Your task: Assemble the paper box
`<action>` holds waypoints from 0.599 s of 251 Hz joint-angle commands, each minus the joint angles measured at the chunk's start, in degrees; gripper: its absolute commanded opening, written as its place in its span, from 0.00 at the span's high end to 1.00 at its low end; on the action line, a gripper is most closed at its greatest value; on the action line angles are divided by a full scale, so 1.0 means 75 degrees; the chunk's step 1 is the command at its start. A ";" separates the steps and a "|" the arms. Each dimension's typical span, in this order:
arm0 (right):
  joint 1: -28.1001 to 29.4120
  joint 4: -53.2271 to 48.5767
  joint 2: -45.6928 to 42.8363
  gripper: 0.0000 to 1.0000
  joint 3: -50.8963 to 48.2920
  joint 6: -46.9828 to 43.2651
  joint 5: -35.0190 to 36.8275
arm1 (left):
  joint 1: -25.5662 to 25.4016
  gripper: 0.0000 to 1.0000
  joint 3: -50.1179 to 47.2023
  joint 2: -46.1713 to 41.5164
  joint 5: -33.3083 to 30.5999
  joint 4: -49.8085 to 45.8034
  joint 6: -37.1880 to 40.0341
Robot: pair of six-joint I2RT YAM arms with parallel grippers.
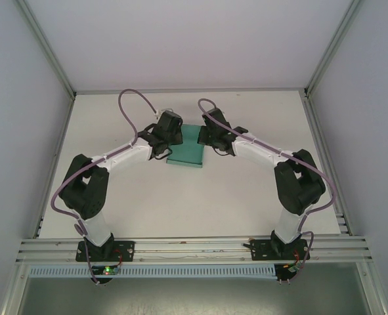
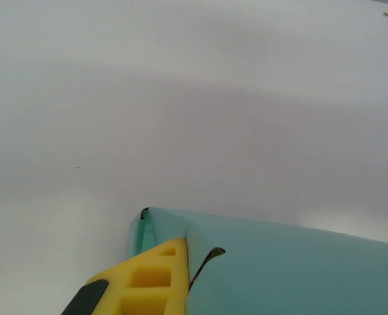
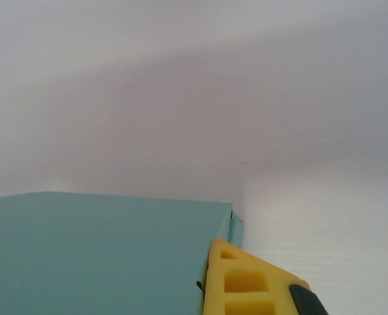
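The teal-green paper box [image 1: 188,153] is held partly folded between my grippers above the white table [image 1: 194,203], at the middle back. My left gripper [image 1: 169,136] is at its far left corner and my right gripper [image 1: 211,136] at its far right corner. In the left wrist view a yellow finger [image 2: 151,279] presses on the box's [image 2: 299,269] end wall by a curved tab slit; the second finger is hidden behind the card. The right wrist view mirrors this: a yellow finger [image 3: 246,282] lies against the box's [image 3: 95,256] right end flap.
An aluminium rail [image 1: 194,246] runs along the near edge above the arm bases. Grey enclosure walls with metal uprights [image 1: 49,52] close in the left, right and back. Purple cables [image 1: 131,98] loop over both arms.
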 commanded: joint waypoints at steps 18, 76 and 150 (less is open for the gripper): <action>-0.0012 0.0515 -0.0035 0.93 0.1055 0.1186 -0.0832 | -0.0287 1.00 -0.0603 -0.0021 0.0636 -0.0329 -0.0070; 0.0073 0.0741 -0.0070 0.92 0.0554 0.1257 -0.0663 | -0.0433 1.00 -0.1076 -0.0172 0.0641 -0.0122 0.0034; 0.0614 0.1300 -0.0629 0.91 -0.1042 -0.0789 0.0233 | -0.0589 1.00 -0.2057 -0.0515 0.0494 0.0044 0.0329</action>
